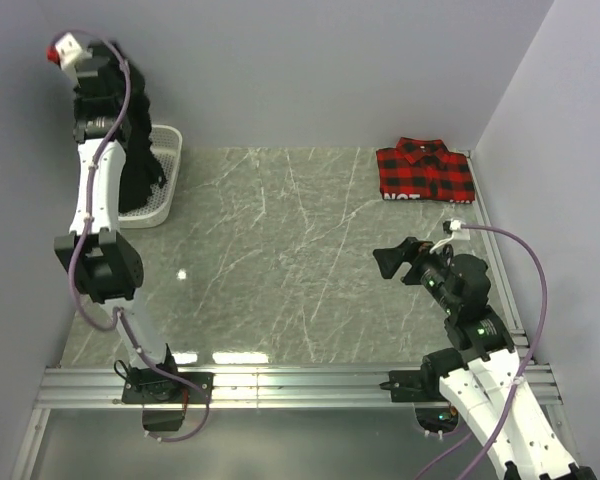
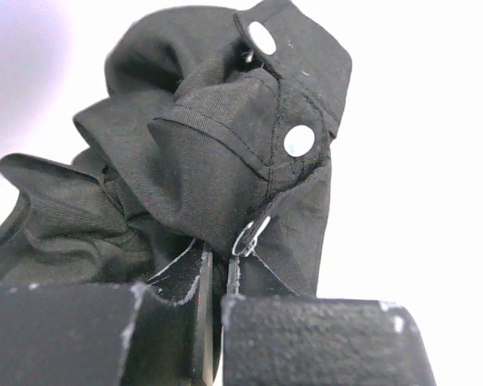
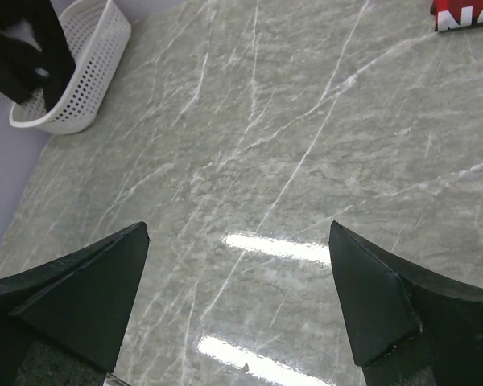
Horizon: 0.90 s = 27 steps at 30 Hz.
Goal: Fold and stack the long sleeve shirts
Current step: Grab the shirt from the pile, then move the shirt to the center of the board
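Observation:
My left gripper (image 1: pixel 120 70) is raised high at the far left and is shut on the black shirt (image 1: pixel 140 150), which hangs down into the white mesh basket (image 1: pixel 170 180). In the left wrist view the black fabric (image 2: pixel 209 161) with pale buttons is pinched between my fingers (image 2: pixel 177 281). The red-and-black plaid shirt (image 1: pixel 425 170) lies folded at the far right corner; its edge shows in the right wrist view (image 3: pixel 467 12). My right gripper (image 1: pixel 392 260) is open and empty above the table's right side, also in its wrist view (image 3: pixel 237 241).
The basket stands at the far left by the wall and shows in the right wrist view (image 3: pixel 80 80). Grey walls close in the left, back and right. A metal rail (image 1: pixel 300 385) runs along the near edge of the marble table (image 1: pixel 280 250).

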### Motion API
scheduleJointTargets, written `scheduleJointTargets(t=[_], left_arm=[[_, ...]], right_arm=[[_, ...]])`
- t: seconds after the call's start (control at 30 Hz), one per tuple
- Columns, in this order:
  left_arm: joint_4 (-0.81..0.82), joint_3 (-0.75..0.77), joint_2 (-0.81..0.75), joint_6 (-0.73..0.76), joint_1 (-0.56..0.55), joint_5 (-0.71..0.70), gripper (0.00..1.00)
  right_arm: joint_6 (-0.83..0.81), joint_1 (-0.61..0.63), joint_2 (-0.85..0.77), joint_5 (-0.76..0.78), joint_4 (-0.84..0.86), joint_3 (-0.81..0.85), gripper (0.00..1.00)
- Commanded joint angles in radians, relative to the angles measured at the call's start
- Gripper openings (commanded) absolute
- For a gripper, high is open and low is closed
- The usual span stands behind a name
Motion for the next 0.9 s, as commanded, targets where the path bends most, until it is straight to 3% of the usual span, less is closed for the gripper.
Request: scheduleJointTargets(t=[0.0, 0.27, 0.4, 0.6, 0.7, 0.73, 0.83, 0.87], left_arm=[[0.082, 0.086, -0.145, -0.102, -0.11, 0.143, 0.0], [0.217, 0.025, -0.259, -0.314, -0.354, 0.361, 0.0], [0.358, -0.089, -0.324, -0.482, -0.468, 0.474, 0.0], [0.548, -0.386, -0.421, -0.706, -0.505, 0.577, 0.0], [0.553, -0.61, -0.539, -0.713, -0.503, 0.507, 0.01], [0.552, -0.735, -0.567, -0.711, -0.5, 0.484, 0.19], [0.523, -0.984, -0.677, -0.727, -0.435, 0.436, 0.58], [0.504, -1.041, -0.703, -0.734, -0.401, 0.448, 0.64]], right_arm=[[-0.004, 0.005, -0.029, -0.016, 0.033, 0.057, 1.0], [-0.016, 0.005, -0.108, 0.017, 0.008, 0.074, 1.0], [-0.025, 0.004, -0.144, 0.027, -0.012, 0.088, 1.0], [-0.047, 0.004, -0.159, 0.037, -0.036, 0.102, 1.0], [-0.044, 0.004, -0.159, 0.031, -0.032, 0.089, 1.0], [-0.042, 0.004, -0.154, 0.026, -0.032, 0.088, 1.0], [-0.048, 0.005, -0.13, -0.012, -0.029, 0.082, 1.0], [-0.059, 0.004, -0.112, -0.026, -0.03, 0.08, 1.0]])
